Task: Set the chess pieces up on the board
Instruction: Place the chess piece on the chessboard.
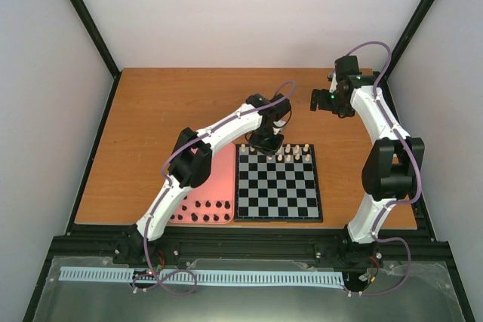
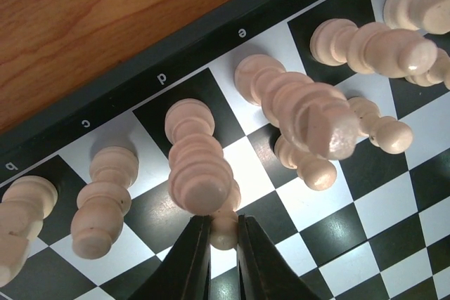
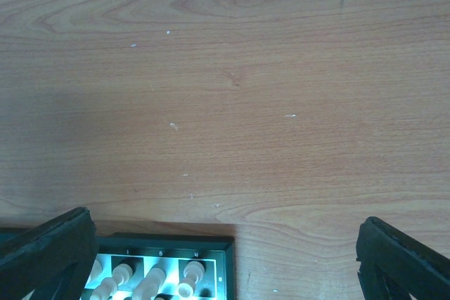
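Observation:
The board (image 1: pixel 278 219) lies at the table's near middle. Several cream chess pieces (image 1: pixel 293 153) stand in its far two rows. My left gripper (image 1: pixel 266 143) hangs over the board's far left part. In the left wrist view it (image 2: pixel 223 235) is shut on a small cream pawn (image 2: pixel 224 231) just behind the tall cream piece on the d square (image 2: pixel 191 152), low over the board (image 2: pixel 176 47). My right gripper (image 1: pixel 321 101) is open and holds nothing beyond the board's far right corner; its view shows wide-apart fingers (image 3: pixel 49 247) over bare wood and the board's corner (image 3: pixel 226 265).
A pink tray (image 1: pixel 219 175) lies against the board's left side, with several black pieces (image 1: pixel 207 213) along its near edge. My left arm reaches across the tray. Bare wooden table (image 1: pixel 173 103) stretches behind the board, with enclosure walls on three sides.

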`<control>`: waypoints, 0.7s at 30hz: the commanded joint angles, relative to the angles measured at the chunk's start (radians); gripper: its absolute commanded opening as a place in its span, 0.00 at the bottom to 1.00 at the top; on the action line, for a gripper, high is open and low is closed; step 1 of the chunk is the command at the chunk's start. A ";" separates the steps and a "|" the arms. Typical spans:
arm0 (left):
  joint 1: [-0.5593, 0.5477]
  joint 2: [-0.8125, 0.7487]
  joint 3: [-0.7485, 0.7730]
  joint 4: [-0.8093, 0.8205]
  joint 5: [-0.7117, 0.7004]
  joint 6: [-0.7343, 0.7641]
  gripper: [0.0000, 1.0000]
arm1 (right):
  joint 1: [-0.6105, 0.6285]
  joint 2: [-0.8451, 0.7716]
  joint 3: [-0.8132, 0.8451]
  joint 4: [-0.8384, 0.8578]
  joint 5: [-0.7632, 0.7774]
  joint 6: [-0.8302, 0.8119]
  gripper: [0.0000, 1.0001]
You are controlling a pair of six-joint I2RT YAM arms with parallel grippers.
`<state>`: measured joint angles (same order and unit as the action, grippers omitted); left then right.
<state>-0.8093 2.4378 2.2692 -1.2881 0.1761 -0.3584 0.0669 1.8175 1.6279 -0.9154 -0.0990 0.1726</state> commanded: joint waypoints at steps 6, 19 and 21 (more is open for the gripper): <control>-0.011 0.014 0.006 0.005 0.013 -0.003 0.17 | -0.006 -0.020 0.007 0.019 -0.015 -0.003 1.00; -0.014 -0.006 -0.015 0.024 0.041 0.000 0.26 | -0.006 -0.029 -0.009 0.029 -0.033 -0.005 1.00; -0.013 -0.012 -0.020 0.031 0.053 0.001 0.28 | -0.006 -0.031 -0.011 0.031 -0.037 -0.005 1.00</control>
<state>-0.8101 2.4378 2.2490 -1.2774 0.1993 -0.3618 0.0669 1.8175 1.6276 -0.9024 -0.1230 0.1726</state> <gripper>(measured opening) 0.262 0.999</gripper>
